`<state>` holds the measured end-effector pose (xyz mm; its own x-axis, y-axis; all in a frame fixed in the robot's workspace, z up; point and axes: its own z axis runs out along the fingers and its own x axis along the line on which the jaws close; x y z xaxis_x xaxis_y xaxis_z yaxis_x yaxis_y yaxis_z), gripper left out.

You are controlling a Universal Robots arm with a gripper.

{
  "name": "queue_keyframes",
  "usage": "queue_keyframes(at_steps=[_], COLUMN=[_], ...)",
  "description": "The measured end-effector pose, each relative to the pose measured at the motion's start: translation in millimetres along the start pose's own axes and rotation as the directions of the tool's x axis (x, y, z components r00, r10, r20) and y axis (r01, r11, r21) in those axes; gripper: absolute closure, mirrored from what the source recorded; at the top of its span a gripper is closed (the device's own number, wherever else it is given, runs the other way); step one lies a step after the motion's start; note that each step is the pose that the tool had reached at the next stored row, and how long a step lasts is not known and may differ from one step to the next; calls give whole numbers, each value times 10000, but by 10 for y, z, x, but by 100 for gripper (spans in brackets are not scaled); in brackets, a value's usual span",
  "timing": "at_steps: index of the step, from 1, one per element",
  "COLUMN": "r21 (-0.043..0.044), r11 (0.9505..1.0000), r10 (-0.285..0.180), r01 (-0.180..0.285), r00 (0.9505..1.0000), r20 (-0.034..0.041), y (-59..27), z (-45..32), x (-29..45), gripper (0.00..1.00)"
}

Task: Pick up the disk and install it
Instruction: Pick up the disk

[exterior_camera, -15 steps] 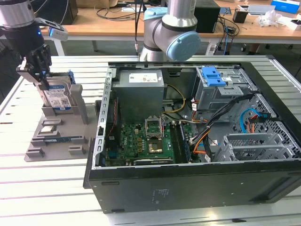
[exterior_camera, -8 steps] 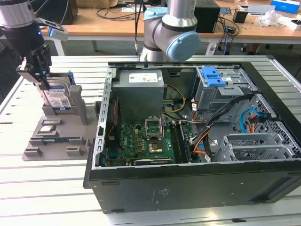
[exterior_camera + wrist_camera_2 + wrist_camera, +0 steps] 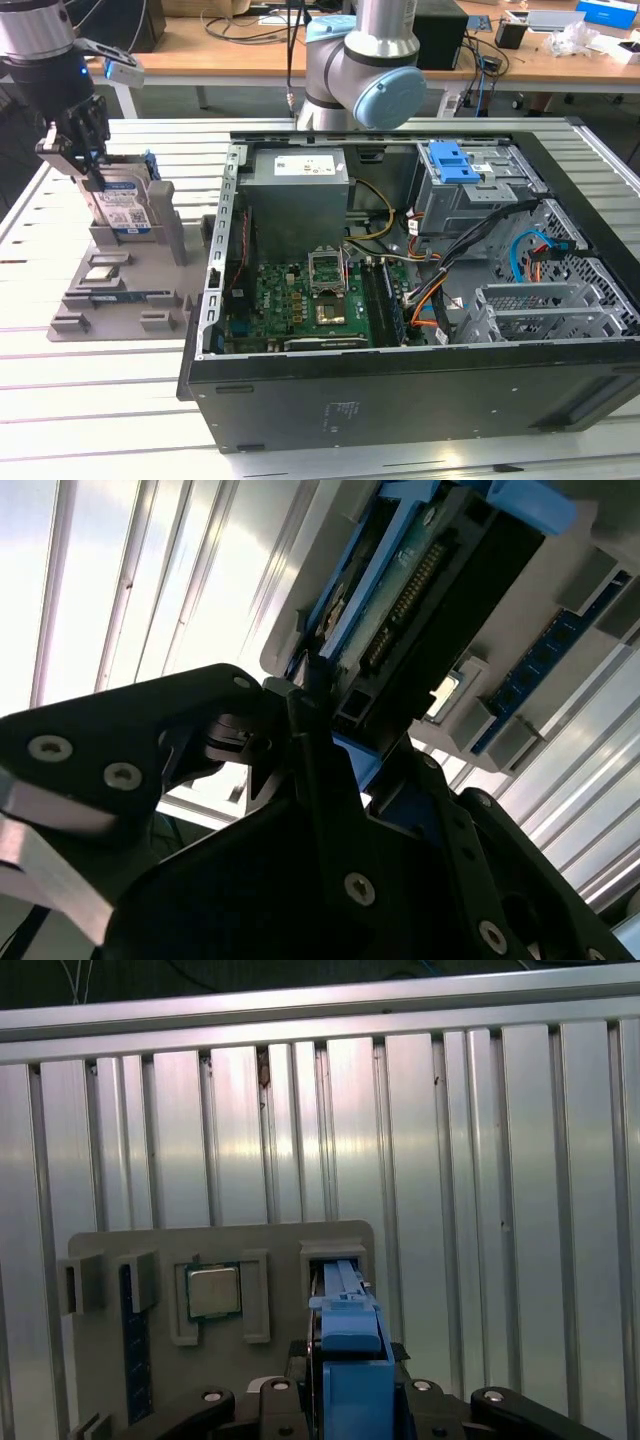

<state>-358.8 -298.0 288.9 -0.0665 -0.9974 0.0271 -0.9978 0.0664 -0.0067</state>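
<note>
Exterior view: the hand (image 3: 85, 165) pinches the top edge of the disk (image 3: 125, 210), which stands upright in a grey holder (image 3: 120, 300) on the table (image 3: 60, 400), at the exterior view's left of the open computer case (image 3: 400, 400).
Second wrist view: black fingers (image 3: 310, 750) are pressed onto the disk (image 3: 430, 590) (its circuit side is showing).
First wrist view: the disk (image 3: 350, 1350) is seen edge-on, in the holder's slot.

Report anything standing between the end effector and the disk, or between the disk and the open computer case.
Nothing visible separates the end effector from the disk, which stands upright in the grey holder. The holder sits right beside the computer case, whose upward side is open.
</note>
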Motion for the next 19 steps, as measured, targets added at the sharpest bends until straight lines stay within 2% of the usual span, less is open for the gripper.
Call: queue_keyframes(at_steps=[2,11,15,17,19], r21=[7,0,1,2,1], r11=[10000,10000,10000,10000,10000], r10=[0,0,0,1,-2], r01=[0,0,0,-1,2], r00=[10000,10000,10000,10000,10000], r20=[4,0,0,0,0], y=[-1,-1,0,1,0], z=[-23,-323,-506,-630,-703], x=[0,-14,-41,-58,-57], gripper=[63,63,63,63,63])
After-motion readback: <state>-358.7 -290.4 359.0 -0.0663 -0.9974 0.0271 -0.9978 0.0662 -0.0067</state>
